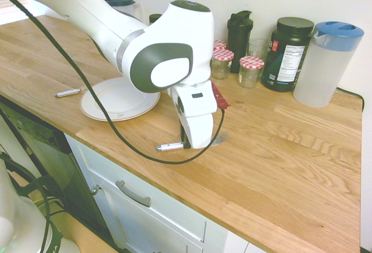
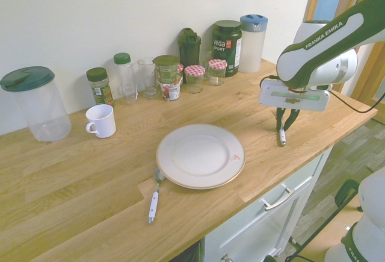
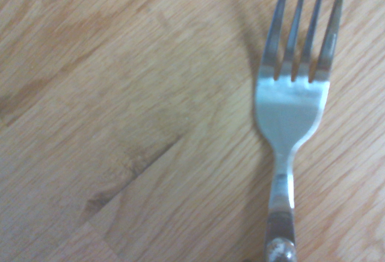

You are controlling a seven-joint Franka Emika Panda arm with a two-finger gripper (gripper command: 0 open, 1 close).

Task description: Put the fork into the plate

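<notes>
The wooden countertop [image 2: 90, 171] runs along a white wall. The white plate [image 2: 201, 155] sits empty, well apart from the fork [image 1: 174, 146], which lies flat on the wood. The gripper [image 2: 284, 124] points down over the fork with its fingers drawn narrow around the handle. 1 spoon [image 2: 154, 196] lies just beside the plate.

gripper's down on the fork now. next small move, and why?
Probably lift straight up a little. The gripper stands over the fork with its fingers narrowed around the handle, the fork lies flat on the counter, and the plate sits apart, off to the side. Whether the grip is firm can't be told, so a short lift tests it before carrying across.
</notes>
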